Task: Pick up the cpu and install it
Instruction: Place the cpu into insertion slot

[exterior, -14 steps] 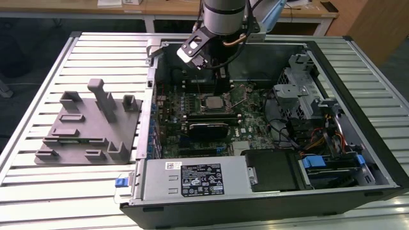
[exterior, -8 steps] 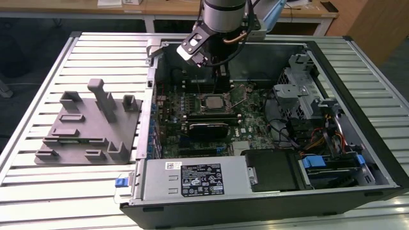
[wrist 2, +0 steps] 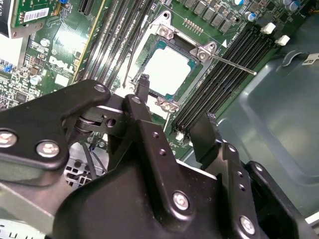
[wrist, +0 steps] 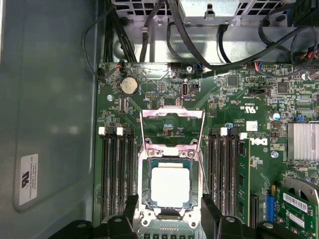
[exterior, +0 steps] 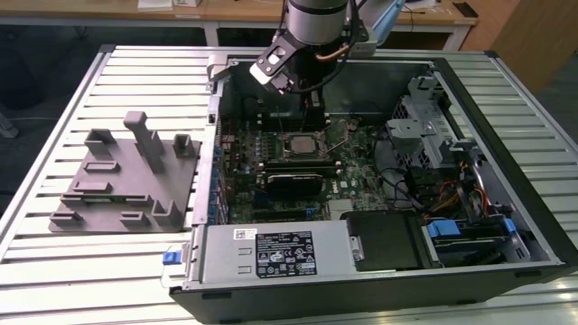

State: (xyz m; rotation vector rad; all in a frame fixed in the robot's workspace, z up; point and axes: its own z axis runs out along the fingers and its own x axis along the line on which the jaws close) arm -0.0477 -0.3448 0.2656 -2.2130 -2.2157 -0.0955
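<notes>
Near wall of the case: a silver metal power supply box with a black-and-white label [exterior: 271, 252] lies along the near wall of the black open computer tower [exterior: 380, 291]. A black boxy drive housing [exterior: 388, 240] sits just beside it, toward the corner at the exterior view's right.

Table: a slatted silver metal table [exterior: 81, 271] carries the tower. A grey plastic fixture block with upright posts [exterior: 126, 179] lies on it, just beside the tower's wall at the exterior view's left.

Motherboard: a green circuit board [exterior: 352, 162] covers the case floor. Long black memory slots [wrist: 117, 174] run along both sides of the socket. A round silver coin battery [wrist: 129, 85] sits farther along the board.

Socket: the square black-framed socket with its silver metal surround [wrist: 144, 174] is near the middle of the board. Its silver load plate [wrist: 172, 113] is swung up and open, and a thin metal lever rod [wrist 2: 234, 65] sticks out to one side.

CPU: the small flat square chip with a shiny silver top and thin green rim [exterior: 298, 143] [wrist 2: 167, 69] [wrist: 170, 184] lies flat inside the socket, uncovered.

Gripper: the black two-finger gripper [wrist 2: 176, 99] [wrist: 170, 200] hangs over the socket on the grey robot arm [exterior: 316, 17]. Its fingers [wrist: 209, 211] are spread apart, one to each side of the socket, holding nothing and clear of the chip.

Far side: a tan wooden desk [exterior: 235, 10] stands beyond the table's far edge.
</notes>
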